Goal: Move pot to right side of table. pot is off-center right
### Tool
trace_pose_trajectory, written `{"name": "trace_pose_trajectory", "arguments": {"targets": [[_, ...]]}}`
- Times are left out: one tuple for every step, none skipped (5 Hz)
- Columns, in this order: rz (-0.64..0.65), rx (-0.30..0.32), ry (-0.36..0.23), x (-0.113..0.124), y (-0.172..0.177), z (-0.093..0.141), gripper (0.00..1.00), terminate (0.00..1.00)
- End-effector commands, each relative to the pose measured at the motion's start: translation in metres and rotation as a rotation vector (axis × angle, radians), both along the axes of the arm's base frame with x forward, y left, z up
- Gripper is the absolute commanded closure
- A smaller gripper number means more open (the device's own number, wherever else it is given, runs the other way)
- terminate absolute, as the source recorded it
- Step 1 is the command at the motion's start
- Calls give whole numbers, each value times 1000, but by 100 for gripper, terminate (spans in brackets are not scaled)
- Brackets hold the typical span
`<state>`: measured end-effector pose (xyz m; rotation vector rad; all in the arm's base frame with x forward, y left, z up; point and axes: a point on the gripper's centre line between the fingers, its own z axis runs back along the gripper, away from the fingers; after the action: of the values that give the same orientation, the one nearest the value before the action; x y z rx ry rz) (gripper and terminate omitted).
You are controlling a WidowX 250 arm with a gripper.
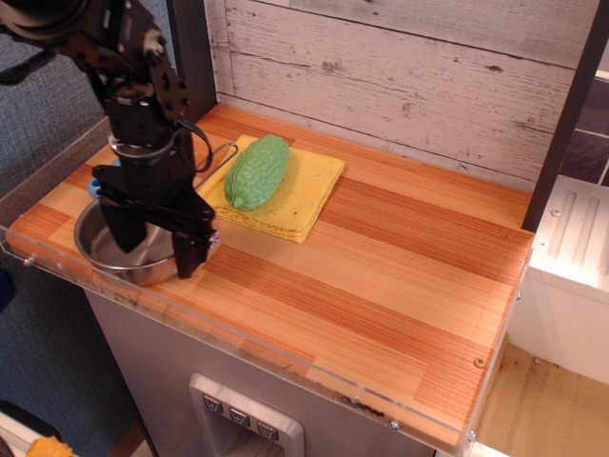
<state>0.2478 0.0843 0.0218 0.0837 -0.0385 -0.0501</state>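
The gripper straddles the right rim of the pot at the counter's near-left corner, jaws spread, not yet clenched; a shallow grip could let it slip.

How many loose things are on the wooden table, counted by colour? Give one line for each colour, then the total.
Silver: 1, the pot
Green: 1, the vegetable
Yellow: 1, the cloth
Blue: 1, a handle tip behind the gripper
Total: 4
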Motion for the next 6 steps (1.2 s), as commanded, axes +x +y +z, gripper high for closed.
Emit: {"name": "trace_pose_trajectory", "arguments": {"targets": [[-24,25,-11,-3,-6,-3,100,0],[-18,27,-13,-5,-6,-3,100,0],[31,5,-32,-6,-3,4,100,0],[71,-1,-107,-7,-2,31,100,0],[-43,-74,-244,-6,-33,80,100,0],[-141,-154,-288,-1,-75,117,100,0]]}}
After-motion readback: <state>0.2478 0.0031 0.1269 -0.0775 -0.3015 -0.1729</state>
